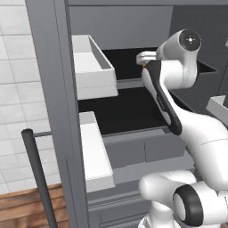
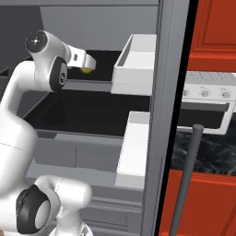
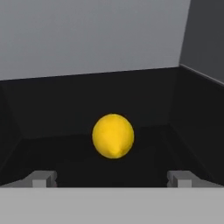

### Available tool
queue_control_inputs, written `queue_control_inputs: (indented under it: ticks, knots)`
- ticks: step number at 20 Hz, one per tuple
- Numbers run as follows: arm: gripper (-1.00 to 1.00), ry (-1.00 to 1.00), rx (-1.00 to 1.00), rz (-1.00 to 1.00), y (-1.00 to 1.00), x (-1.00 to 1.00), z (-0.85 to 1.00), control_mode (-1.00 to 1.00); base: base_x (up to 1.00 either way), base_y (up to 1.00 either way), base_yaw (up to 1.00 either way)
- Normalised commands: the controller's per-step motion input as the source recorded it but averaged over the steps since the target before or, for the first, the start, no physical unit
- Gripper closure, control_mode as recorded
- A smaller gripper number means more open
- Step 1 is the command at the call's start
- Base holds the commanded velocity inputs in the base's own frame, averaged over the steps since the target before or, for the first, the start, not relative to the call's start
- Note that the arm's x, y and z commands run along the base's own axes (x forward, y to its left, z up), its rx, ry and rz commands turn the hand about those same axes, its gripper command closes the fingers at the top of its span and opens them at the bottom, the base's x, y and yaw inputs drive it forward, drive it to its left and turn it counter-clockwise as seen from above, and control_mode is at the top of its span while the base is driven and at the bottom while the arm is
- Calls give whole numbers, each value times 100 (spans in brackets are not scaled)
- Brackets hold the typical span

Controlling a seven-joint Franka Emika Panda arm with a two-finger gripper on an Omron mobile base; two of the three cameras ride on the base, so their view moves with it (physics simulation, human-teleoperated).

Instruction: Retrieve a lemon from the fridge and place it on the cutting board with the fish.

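Yellow lemon (image 3: 113, 136) on upper fridge (image 1: 53, 89) shelf, at 12 o'clock from the spread, empty gripper (image 3: 112, 178). Step: reaching. Next, by judgement: advance, then close on it.

Lemon (image 3: 113, 136) bright yellow, plain, faintly mottled skin. Fridge (image 1: 51, 89) grey frame and doors; shelves (image 2: 87, 110) black; door bins (image 1: 91, 67) white; lower drawers (image 1: 147, 151) grey. Fridge back wall pale grey. Bar handle (image 2: 186, 179) dark grey. Arm (image 1: 196, 129) white with dark joints. Wall tiles (image 1: 13, 89) at left white with grey grout. Cabinets (image 2: 214, 32) at right red-orange. Toaster oven (image 2: 207, 103) white, dark window. Worktop (image 2: 203, 154) black, marbled white. Floor (image 1: 22, 209) at left brown wood planks.
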Motion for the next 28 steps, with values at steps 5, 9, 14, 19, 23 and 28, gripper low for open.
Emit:
queue_control_inputs:
  ticks: [5,9,14,19,23,28]
  knots:
    - [-100,1,0,0,0,49,-13,-100,0,0,0]
    - [-100,4,-1,0,0,32,-6,-100,0,0,0]
    - [-100,9,-2,0,0,16,-2,-100,0,0,0]
    - [-100,8,-1,0,0,21,-2,-100,0,0,0]
    - [-100,3,0,0,0,21,-2,-100,0,0,0]
    - [-100,0,0,0,0,16,-7,-100,0,0,0]
